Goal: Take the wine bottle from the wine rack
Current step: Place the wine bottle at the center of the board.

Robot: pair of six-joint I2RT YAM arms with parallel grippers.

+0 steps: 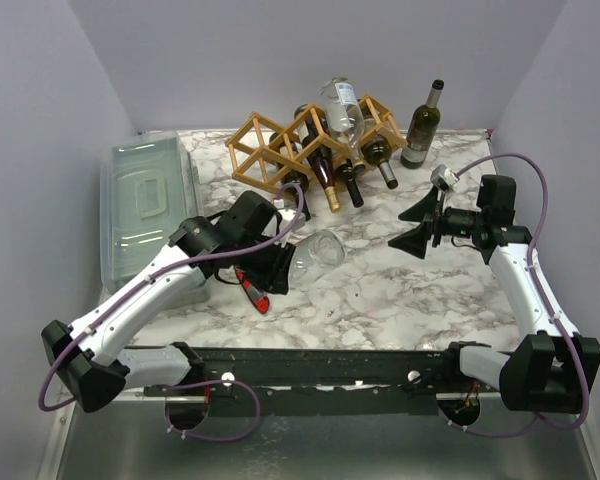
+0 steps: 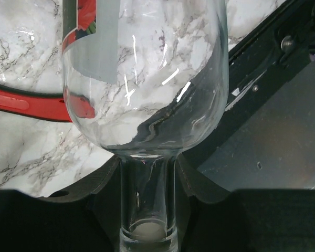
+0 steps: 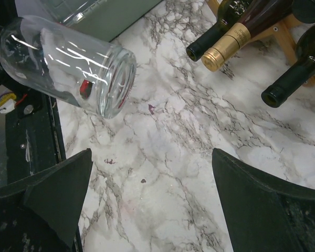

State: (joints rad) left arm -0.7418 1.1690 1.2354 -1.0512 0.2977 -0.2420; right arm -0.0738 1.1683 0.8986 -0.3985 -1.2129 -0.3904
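Wine bottle [image 1: 315,250], neck clenched in left gripper [image 2: 147,184], lies clear of wine rack [image 1: 284,148], base toward the wide-open right gripper [image 1: 415,228].

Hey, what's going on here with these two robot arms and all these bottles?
The left gripper has its jaws shut on the neck of a clear glass bottle. It holds the bottle on its side over the white marble-patterned table, in front of the light wooden lattice wine rack. The rack holds several dark bottles, with a second clear bottle on top. The right gripper hangs nearby, jaws wide open and empty.
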